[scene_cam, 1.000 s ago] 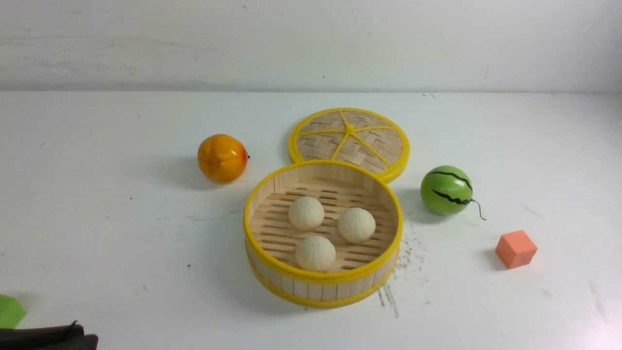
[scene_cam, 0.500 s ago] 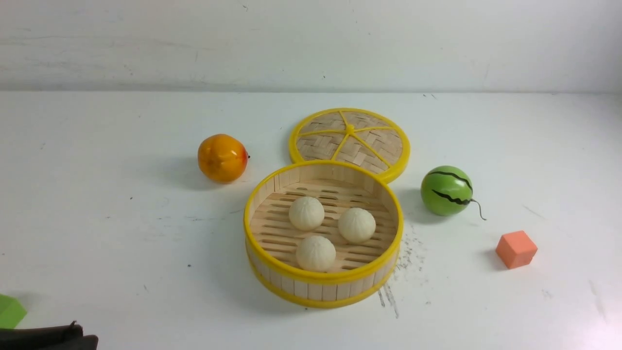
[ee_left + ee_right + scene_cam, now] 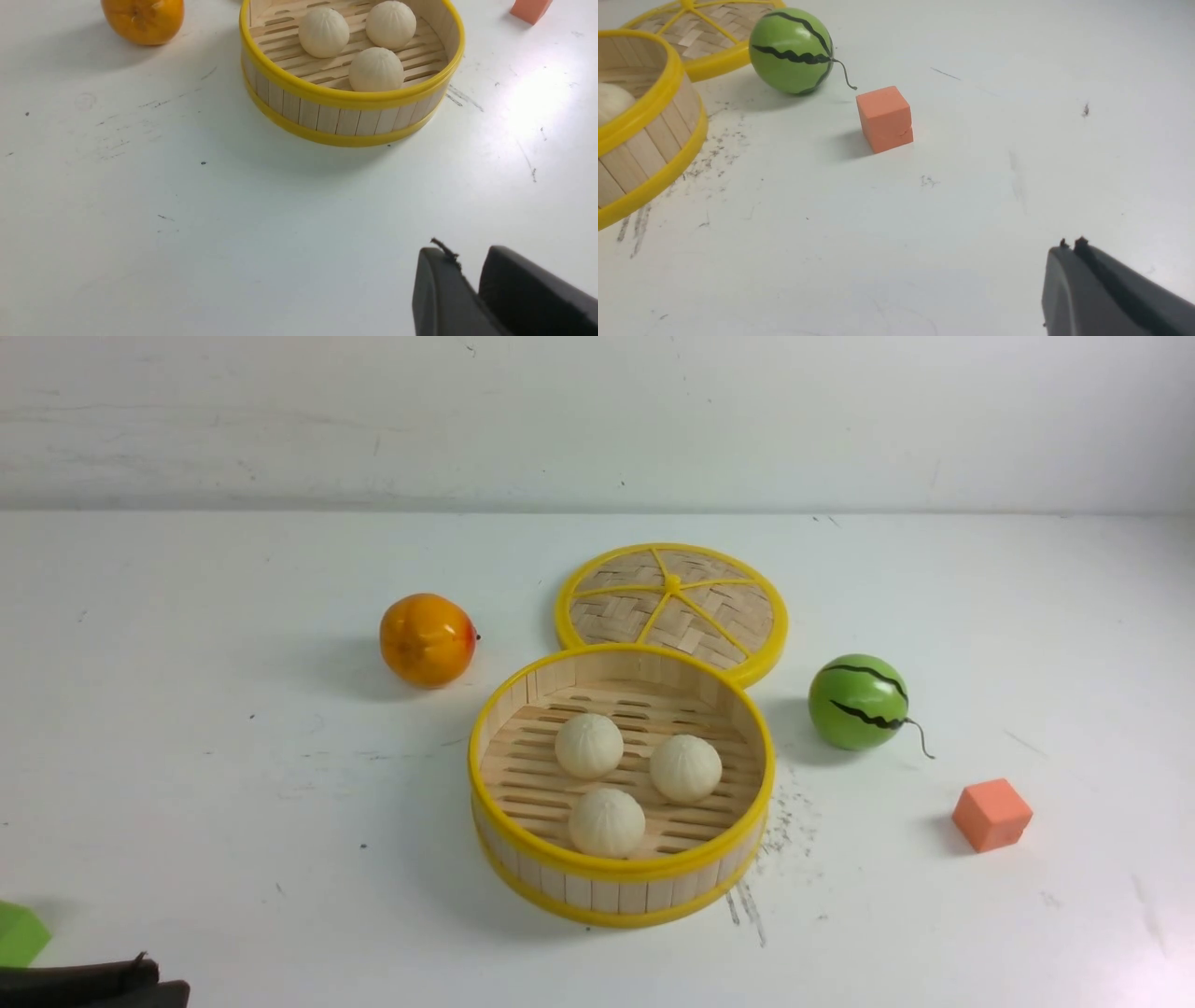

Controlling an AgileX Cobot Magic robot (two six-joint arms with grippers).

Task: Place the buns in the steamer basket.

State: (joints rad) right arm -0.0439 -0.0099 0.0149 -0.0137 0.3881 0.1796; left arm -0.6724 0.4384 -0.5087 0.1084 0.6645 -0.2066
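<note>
The steamer basket (image 3: 618, 874), pale wood with yellow rims, stands mid-table. Three cream-white buns lie on its slatted floor: one at the back left (image 3: 588, 745), one at the right (image 3: 685, 768), one at the front (image 3: 607, 822). The left wrist view shows the basket (image 3: 350, 99) and the buns (image 3: 375, 69) too. My left gripper (image 3: 469, 261) hovers over bare table well short of the basket, slightly open and empty; the front view catches it in the bottom left corner (image 3: 149, 978). My right gripper (image 3: 1071, 245) is shut and empty, near the table's right side.
The flat woven lid (image 3: 670, 602) lies behind the basket, touching its rim. An orange fruit (image 3: 427, 639) sits to the left, a green watermelon ball (image 3: 857, 702) and an orange cube (image 3: 991, 814) to the right. A green block (image 3: 17, 933) lies at the left edge.
</note>
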